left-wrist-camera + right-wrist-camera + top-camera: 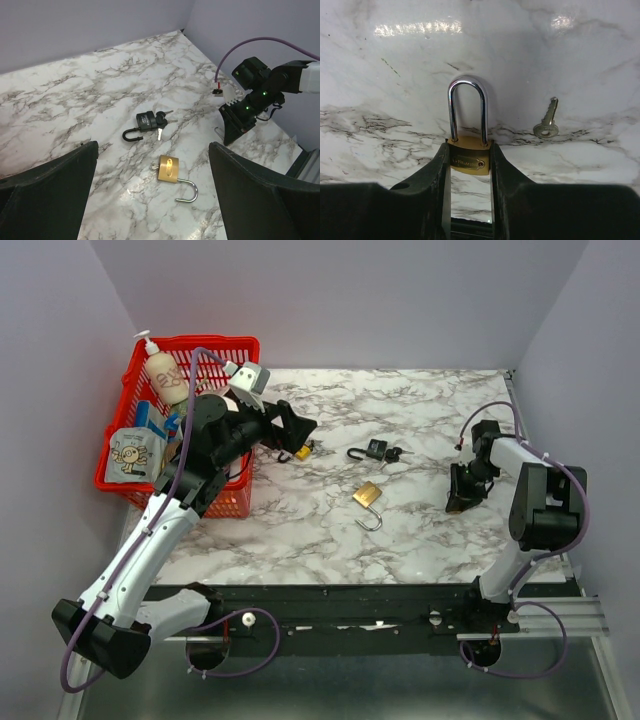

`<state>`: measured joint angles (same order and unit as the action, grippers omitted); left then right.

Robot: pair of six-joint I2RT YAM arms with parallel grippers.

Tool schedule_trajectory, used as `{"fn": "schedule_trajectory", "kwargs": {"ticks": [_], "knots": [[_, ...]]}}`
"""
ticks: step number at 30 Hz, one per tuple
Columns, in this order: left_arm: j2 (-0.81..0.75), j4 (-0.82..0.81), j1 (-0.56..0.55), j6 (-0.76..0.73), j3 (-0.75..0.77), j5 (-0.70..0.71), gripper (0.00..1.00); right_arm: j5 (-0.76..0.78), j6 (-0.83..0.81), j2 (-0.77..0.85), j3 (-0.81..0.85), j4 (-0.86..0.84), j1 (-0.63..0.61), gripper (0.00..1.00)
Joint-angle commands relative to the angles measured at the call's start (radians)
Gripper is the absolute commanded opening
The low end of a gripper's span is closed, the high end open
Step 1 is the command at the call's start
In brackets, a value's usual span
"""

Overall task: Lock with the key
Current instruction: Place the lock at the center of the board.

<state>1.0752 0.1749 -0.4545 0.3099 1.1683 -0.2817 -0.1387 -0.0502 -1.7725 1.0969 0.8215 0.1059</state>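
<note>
Right wrist, right pincer (469,150): clenched on small brass padlock (469,161), shackle shut, right side of bench (395,75).
Loose key (546,122): on bench, just beside it.
Open brass padlock (367,496): mid-bench.
Black padlock (376,449): farther, keys attached.
Left pincer (153,150): released, far left beside red basket (235,340).

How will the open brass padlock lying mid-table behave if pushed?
The open brass padlock looks solid metal: probably rigid, heavy for its size. Lying flat on the marble table, it likely slides, not rolls. Its shackle may swivel.
</note>
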Motion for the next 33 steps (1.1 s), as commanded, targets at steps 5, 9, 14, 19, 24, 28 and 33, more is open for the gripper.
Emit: {"fn": "schedule_trajectory", "kwargs": {"ticks": [5,9,14,19,24,28,33], "knots": [[-0.008,-0.006,0.002,-0.017,-0.019,0.038,0.99,0.068,0.016,-0.062,0.015,-0.03,0.017,0.21],[-0.003,-0.006,0.002,-0.009,-0.022,0.039,0.99,0.073,0.015,-0.062,0.024,-0.045,0.026,0.24],[-0.004,-0.011,0.004,-0.008,-0.036,0.042,0.99,0.077,-0.008,-0.082,0.043,-0.048,0.031,0.24],[-0.004,-0.021,0.008,0.006,-0.047,0.044,0.99,0.073,-0.02,-0.1,0.066,-0.055,0.032,0.26],[0.002,-0.018,0.011,0.011,-0.048,0.049,0.99,0.083,-0.033,-0.107,0.078,-0.056,0.049,0.31],[0.005,-0.012,0.013,0.009,-0.048,0.044,0.99,0.051,-0.046,-0.105,0.075,-0.053,0.051,0.31],[0.011,-0.008,0.013,0.006,-0.053,0.044,0.99,0.048,-0.048,-0.104,0.093,-0.061,0.052,0.35]]}}
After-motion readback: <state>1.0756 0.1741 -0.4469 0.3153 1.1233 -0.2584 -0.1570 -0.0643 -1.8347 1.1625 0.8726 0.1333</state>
